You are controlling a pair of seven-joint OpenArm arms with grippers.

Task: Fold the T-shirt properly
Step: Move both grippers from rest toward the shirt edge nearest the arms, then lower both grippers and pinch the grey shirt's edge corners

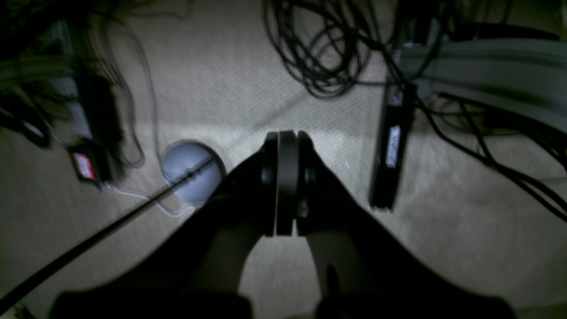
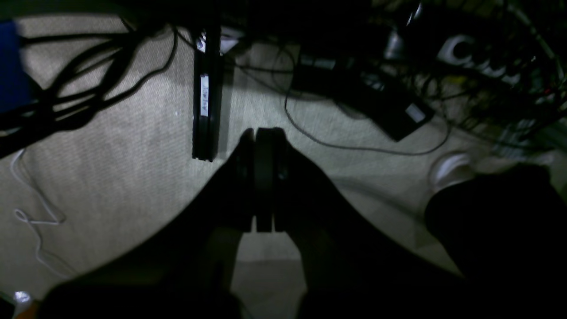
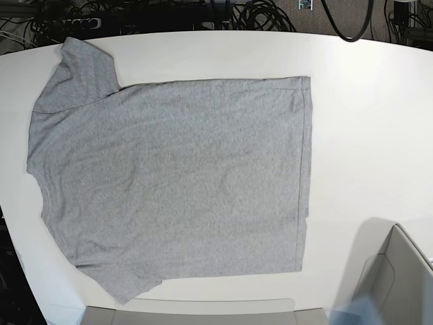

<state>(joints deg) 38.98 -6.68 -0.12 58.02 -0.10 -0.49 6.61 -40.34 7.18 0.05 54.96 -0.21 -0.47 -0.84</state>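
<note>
White table (image 3: pixel 365 101); carpet (image 1: pixel 443 221); tangled cables (image 1: pixel 328 48)

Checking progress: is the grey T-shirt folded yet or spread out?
Spread out: the heather-grey cotton T-shirt lies flat on the white table, both sleeves showing, no folds.

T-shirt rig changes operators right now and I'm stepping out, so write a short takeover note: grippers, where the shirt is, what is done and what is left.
Left gripper: fingers shut, holding nothing, hanging over the carpeted floor and cables, away from the table.
Right gripper: the same, shut and empty above the floor.
T-shirt: spread flat on the white table, plain grey side up, collar end toward the base view's left, hem toward its right, both sleeves out.
Done: the shirt is laid out smooth; no fold is visible.
Left: every fold, starting with the sleeves and sides.
</note>
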